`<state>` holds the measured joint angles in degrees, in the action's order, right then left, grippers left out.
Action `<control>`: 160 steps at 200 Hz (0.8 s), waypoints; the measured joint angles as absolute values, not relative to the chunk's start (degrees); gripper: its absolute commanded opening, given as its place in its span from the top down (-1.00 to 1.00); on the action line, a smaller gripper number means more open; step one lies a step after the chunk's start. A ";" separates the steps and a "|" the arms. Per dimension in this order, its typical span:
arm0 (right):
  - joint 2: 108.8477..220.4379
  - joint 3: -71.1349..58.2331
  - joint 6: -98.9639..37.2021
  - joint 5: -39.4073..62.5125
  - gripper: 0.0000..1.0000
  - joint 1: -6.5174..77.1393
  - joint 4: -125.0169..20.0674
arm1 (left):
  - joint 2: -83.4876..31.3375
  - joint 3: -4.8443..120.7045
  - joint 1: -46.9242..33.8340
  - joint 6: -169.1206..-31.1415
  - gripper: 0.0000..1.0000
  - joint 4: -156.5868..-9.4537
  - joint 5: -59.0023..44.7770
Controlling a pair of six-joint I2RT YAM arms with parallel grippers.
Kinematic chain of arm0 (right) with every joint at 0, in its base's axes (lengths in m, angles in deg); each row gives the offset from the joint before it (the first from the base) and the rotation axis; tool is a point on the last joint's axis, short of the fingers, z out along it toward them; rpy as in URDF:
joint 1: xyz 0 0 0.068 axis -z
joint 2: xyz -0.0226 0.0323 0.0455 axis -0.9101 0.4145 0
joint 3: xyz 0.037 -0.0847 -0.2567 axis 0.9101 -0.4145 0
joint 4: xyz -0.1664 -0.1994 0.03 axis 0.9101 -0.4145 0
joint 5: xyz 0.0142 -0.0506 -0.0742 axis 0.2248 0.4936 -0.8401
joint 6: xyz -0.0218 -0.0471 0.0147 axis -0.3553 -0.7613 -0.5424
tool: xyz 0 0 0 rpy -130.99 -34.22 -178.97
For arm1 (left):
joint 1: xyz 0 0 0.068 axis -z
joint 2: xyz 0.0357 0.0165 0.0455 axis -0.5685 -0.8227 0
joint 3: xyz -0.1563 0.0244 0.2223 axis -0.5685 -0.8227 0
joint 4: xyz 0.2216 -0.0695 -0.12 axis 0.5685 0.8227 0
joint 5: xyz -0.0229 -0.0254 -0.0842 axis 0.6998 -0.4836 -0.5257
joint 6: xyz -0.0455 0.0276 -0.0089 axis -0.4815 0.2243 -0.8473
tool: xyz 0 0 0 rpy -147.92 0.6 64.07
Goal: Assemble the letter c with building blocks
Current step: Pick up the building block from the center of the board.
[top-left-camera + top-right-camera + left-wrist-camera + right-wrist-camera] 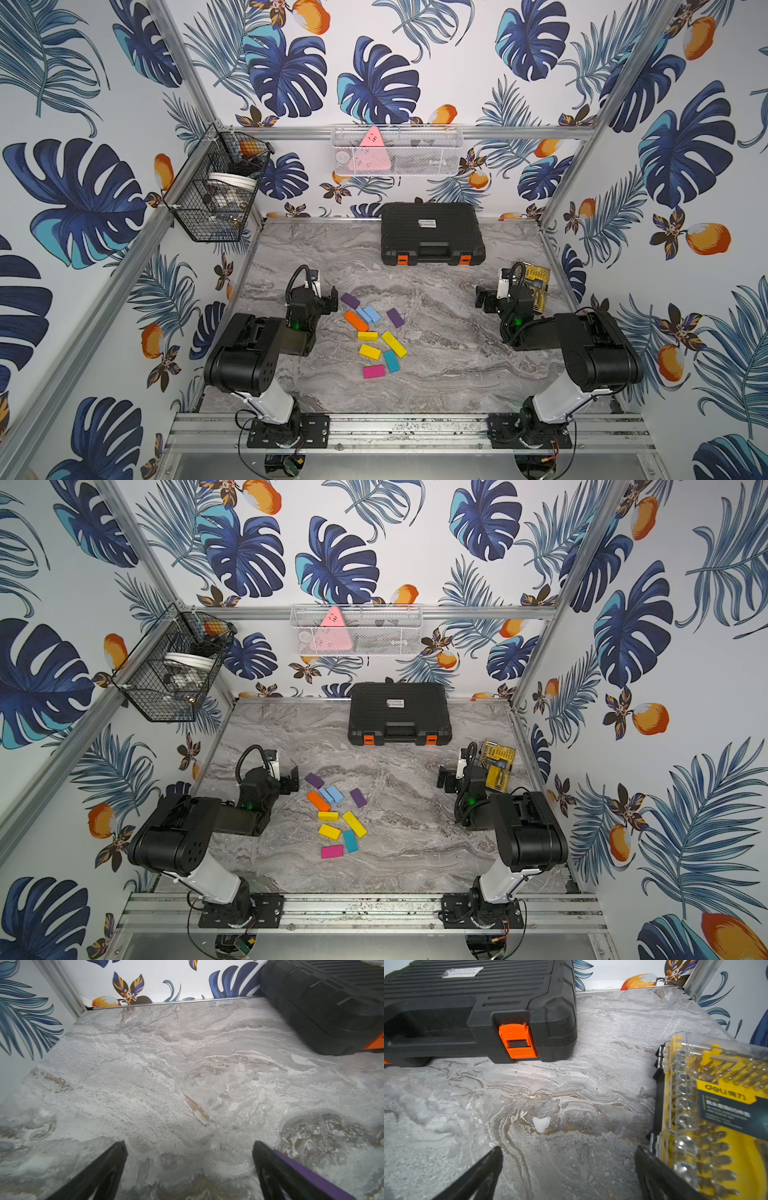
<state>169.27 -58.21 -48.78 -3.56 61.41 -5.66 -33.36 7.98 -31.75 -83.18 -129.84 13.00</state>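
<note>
The left gripper is low over the grey marble-pattern table top. Its two black fingers stand wide apart and nothing is between them, only bare table in the left wrist view. The right gripper is in the same state, spread wide and empty.

The ten small flat building blocks lie loose on the table between the two grippers. They are much nearer to the left gripper and well apart from the right one, and they form no letter. A purple block lies just beside the left gripper's fingertips. In the left wrist view its purple edge runs along the outer side of one finger, and I cannot tell if they touch.

A little farther from this gripper, the long orange block and two light blue blocks lie close, side by side, and then comes a second purple block. Back from the gripper, toward the arm bases, lie two short yellow blocks, the long yellow block, the teal block and, last, the magenta block.

A black plastic tool case with orange latches lies ahead of both grippers. A yellow bit case with clear lid lies just beside the right gripper, on its outer side.
</note>
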 measured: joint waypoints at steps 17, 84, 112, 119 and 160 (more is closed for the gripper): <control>164.27 -55.81 -48.69 -4.44 -1.00 60.80 -10.77 | -29.04 10.69 -31.75 -83.47 -0.98 -125.75 14.31; 152.60 -37.99 -30.92 -9.05 -1.00 60.89 -42.49 | -17.49 22.96 -31.07 -91.27 -0.98 -103.53 19.97; 154.19 -31.30 -24.56 -7.76 -1.00 61.55 -55.10 | -15.64 32.29 -30.55 -97.26 -0.98 -88.71 19.68; 154.28 -30.82 -23.71 -6.23 -1.00 61.44 -57.06 | -15.42 34.21 -30.46 -98.62 -0.98 -85.30 18.92; 152.90 -31.92 -21.15 3.54 -1.00 60.02 -62.22 | -14.65 39.87 -27.31 -103.38 -0.98 -70.54 10.74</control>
<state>152.90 -31.92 -21.15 3.54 60.02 -62.22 -14.65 39.87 -27.31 -103.38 -70.54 10.74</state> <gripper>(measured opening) 0.999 0.991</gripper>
